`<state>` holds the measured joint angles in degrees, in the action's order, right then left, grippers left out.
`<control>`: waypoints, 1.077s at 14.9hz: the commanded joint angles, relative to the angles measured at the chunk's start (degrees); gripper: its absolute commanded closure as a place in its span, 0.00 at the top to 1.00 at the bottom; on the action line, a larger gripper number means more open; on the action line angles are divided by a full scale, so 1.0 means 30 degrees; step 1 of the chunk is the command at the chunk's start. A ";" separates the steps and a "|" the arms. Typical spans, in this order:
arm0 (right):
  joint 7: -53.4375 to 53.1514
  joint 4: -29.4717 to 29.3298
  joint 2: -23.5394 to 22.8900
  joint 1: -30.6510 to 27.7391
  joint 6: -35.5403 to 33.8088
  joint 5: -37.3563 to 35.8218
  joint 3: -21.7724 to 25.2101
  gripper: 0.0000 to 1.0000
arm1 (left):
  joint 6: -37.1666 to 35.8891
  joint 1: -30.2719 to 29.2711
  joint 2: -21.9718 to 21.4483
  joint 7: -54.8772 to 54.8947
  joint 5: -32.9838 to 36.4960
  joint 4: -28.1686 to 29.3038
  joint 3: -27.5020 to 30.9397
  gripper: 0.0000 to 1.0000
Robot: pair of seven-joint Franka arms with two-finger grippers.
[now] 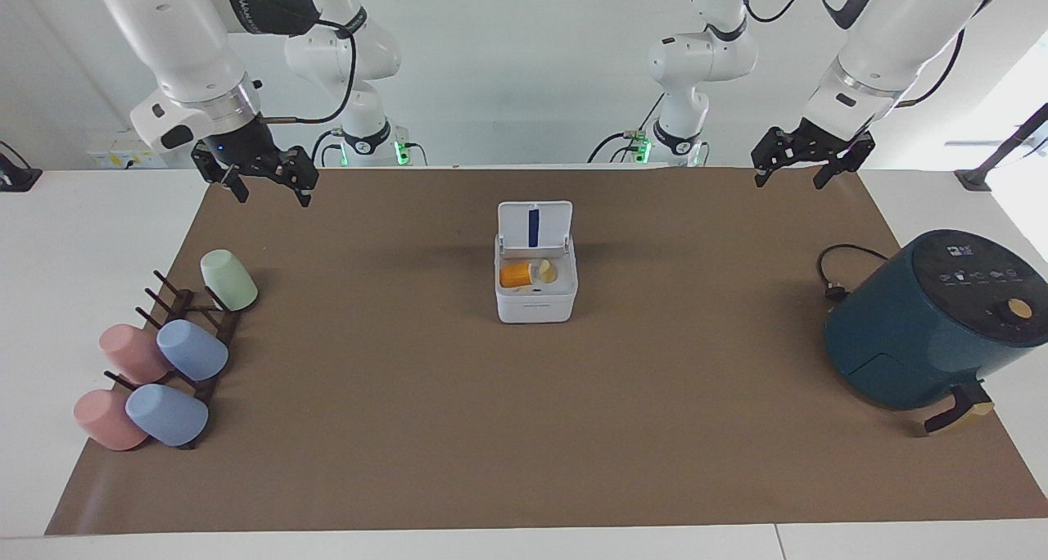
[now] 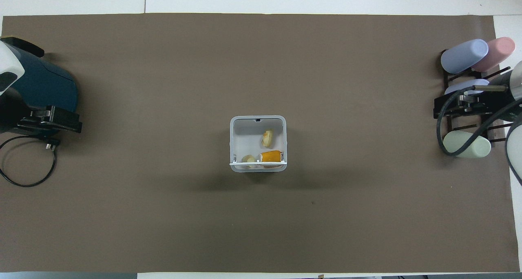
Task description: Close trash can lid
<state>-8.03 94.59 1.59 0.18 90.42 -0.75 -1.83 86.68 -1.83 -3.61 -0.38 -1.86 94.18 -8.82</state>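
The small white trash can point(image 1: 536, 306) stands in the middle of the brown mat; it also shows in the overhead view point(image 2: 233, 144). Its lid point(image 1: 550, 224) stands upright and open on the side nearer the robots, with the dark blue stripe showing. In the overhead view the lid point(image 2: 258, 163) shows edge-on. Orange and yellowish scraps point(image 1: 517, 275) lie inside. My right gripper point(image 1: 268, 187) is open and empty, raised over the mat toward the right arm's end. My left gripper point(image 1: 792, 171) is open and empty, raised toward the left arm's end. Both are well away from the can.
A large dark-teal air fryer point(image 1: 925, 331) with a black cable point(image 1: 843, 269) stands at the left arm's end. A dark rack with several pastel cups point(image 1: 192, 351) stands at the right arm's end.
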 commanded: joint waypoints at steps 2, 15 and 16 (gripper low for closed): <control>0.0276 0.0169 0.0114 -0.0237 0.0153 0.0105 -0.0122 1.00 | 0.0110 -0.0093 -0.0349 0.0069 -0.0345 0.0278 0.0009 1.00; 0.0276 0.0169 0.0114 -0.0237 0.0153 0.0105 -0.0122 1.00 | 0.2532 0.6866 -0.2189 -0.7475 -0.0931 0.3607 -0.0225 0.44; 0.0276 0.0169 0.0114 -0.0237 0.0153 0.0105 -0.0122 1.00 | 0.3353 0.7982 -0.2514 -0.8388 -0.0931 0.4401 -0.0225 0.16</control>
<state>-8.03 94.59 1.59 0.18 90.42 -0.75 -1.83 91.17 15.84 -5.90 -19.88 -4.22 99.19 -10.43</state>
